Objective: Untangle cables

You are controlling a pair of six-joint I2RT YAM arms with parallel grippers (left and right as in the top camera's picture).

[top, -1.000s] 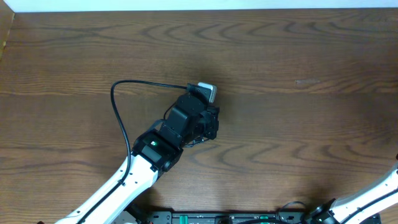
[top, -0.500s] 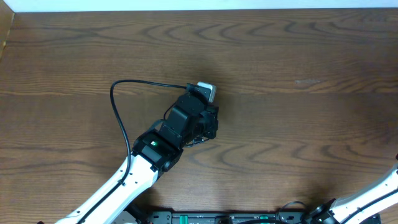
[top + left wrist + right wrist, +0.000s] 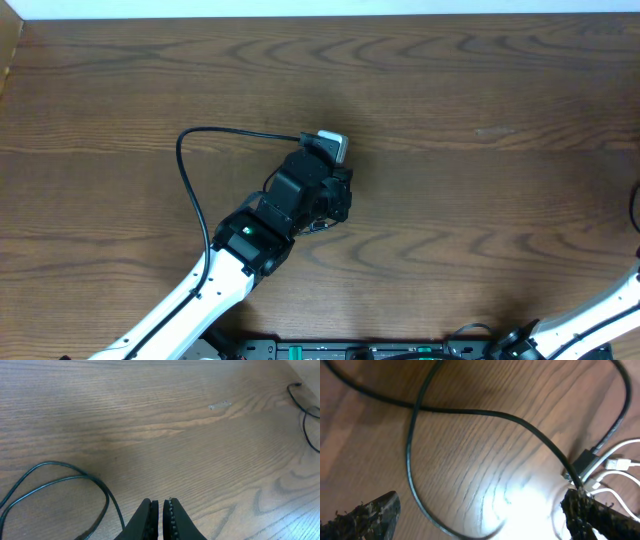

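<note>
The right gripper (image 3: 480, 505) is hovering with its fingers spread wide over the tangle by the table's right edge. There a thin black cord (image 3: 470, 412) is crossing over itself, its small plug lying against the thin white cord (image 3: 618, 464). The left gripper (image 3: 161, 512) is waiting mid-table, fingers pressed together and pinching nothing. Closing here is risking a catch on both cords at once, which would be tightening the tangle rather than parting it. Glare on the dark brown wooden table (image 3: 480, 80) is hiding some strands. No brand or writing is showing legibly.
</note>
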